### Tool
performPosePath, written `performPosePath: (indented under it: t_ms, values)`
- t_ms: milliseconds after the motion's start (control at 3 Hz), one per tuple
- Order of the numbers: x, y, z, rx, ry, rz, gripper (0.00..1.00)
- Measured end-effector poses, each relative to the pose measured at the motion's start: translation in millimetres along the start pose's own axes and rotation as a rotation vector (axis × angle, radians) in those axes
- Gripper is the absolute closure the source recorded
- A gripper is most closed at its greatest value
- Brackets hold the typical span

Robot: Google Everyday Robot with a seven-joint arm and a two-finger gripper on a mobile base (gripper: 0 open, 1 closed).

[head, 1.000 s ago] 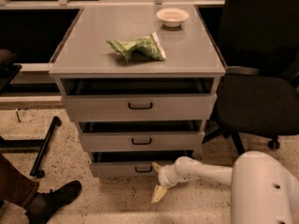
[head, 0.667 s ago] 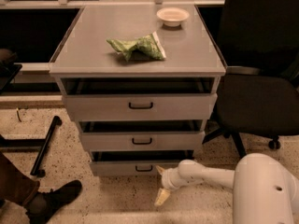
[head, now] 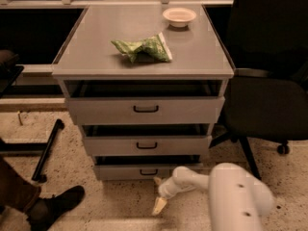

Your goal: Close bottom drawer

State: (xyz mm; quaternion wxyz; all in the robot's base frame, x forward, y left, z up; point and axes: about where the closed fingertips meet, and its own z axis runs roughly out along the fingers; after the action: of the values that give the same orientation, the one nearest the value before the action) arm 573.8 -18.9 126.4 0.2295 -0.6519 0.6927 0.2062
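Observation:
The bottom drawer is the lowest and narrowest of the grey cabinet's three, with a small black handle. It stands pulled out a little, with a dark gap above its front. My gripper is low to the floor, right in front of the drawer, just below and right of the handle. Its cream fingertips are apart with nothing between them; the upper one is at the drawer front's lower edge. My white arm reaches in from the lower right.
The middle drawer and top drawer also stand slightly open. A green bag and a white bowl lie on the cabinet top. A black office chair stands at the right. A person's shoe and a black pole are at the left.
My gripper has moved down in front of the bottom drawer. The bottom drawer has moved in slightly.

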Motion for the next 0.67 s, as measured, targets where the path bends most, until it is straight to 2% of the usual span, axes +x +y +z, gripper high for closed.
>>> performPosePath:
  t_ms: [333, 667]
  values:
    - [-8, -36, 38, 0.009, 0.008, -0.036, 0.00]
    - [-13, -52, 41, 0.049, 0.017, -0.075, 0.00]
